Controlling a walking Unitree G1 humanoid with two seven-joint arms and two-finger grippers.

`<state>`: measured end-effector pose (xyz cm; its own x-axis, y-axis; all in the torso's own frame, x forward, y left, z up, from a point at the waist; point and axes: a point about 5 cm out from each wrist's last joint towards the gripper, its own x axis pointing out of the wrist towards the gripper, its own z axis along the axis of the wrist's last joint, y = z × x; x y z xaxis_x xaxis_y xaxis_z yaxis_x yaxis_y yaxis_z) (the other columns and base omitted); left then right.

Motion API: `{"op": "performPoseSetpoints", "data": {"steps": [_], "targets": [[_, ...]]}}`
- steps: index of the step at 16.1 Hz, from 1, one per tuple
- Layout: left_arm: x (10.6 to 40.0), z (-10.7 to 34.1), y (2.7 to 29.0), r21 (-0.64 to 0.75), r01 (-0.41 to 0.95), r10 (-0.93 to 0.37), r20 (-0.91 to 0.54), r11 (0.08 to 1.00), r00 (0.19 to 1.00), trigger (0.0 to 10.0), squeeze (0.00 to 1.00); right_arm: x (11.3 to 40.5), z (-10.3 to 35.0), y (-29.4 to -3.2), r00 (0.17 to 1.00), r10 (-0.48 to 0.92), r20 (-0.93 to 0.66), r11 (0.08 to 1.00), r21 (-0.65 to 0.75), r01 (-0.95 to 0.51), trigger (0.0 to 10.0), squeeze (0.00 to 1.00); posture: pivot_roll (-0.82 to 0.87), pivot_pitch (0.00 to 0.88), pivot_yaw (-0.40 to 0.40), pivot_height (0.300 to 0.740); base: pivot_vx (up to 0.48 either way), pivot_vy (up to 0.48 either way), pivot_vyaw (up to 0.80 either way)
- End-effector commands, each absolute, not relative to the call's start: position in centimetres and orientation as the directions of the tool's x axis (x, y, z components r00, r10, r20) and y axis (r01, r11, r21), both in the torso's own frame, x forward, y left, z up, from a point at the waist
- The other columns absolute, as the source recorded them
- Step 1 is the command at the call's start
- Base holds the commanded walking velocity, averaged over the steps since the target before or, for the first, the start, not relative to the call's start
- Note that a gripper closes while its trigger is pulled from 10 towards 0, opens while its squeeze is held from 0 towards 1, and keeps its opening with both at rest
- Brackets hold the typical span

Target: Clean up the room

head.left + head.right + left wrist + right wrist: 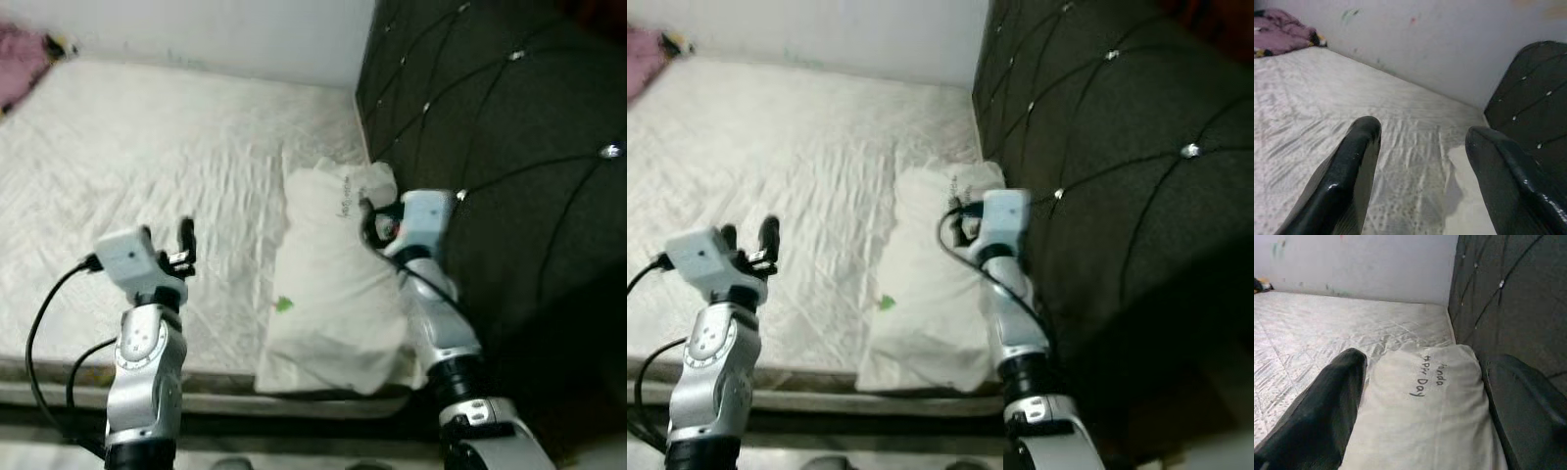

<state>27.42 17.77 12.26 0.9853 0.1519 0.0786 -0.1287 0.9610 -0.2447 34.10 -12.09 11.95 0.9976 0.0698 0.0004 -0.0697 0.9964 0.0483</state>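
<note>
A white pillow with dark handwriting and a small green mark lies on the right side of the bed, against the headboard. My right gripper hovers over the pillow's far end; in the right wrist view its fingers stand open on either side of the pillow. My left gripper is held up over the near part of the white mattress, to the left of the pillow. It is open and holds nothing, as the left wrist view of that gripper shows.
A dark tufted headboard with shiny studs rises along the right. A pink bundle of cloth lies at the bed's far left corner. A pale wall closes the far side. The bed's front edge runs just before me.
</note>
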Motion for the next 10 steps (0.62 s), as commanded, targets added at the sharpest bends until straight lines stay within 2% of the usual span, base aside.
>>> {"op": "performPoseSetpoints", "data": {"steps": [1,8,10], "targets": [[27.71,12.53,16.56,-0.252,-0.087,0.112,0.087,0.964,0.99,10.0,0.0,34.11,11.88,-13.7,1.0,0.025,-0.008,0.999,0.037,-0.025,10.0,0.0,0.07,0.0,-0.056,0.74,0.0,0.48,0.0],[27.8,12.47,16.61,-0.258,-0.094,0.118,0.08,0.962,0.99,10.0,0.0,34.16,11.78,-13.68,0.999,0.028,-0.018,0.999,0.034,-0.027,10.0,0.0,0.07,0.0,-0.059,0.74,0.0,0.426,0.0],[27.79,12.46,16.62,-0.258,-0.094,0.119,0.081,0.962,0.99,10.0,0.0,34.15,11.65,-13.68,0.999,0.029,-0.025,0.999,0.033,-0.028,10.0,0.0,0.07,0.0,-0.059,0.74,0.0,0.48,-0.72]]}}
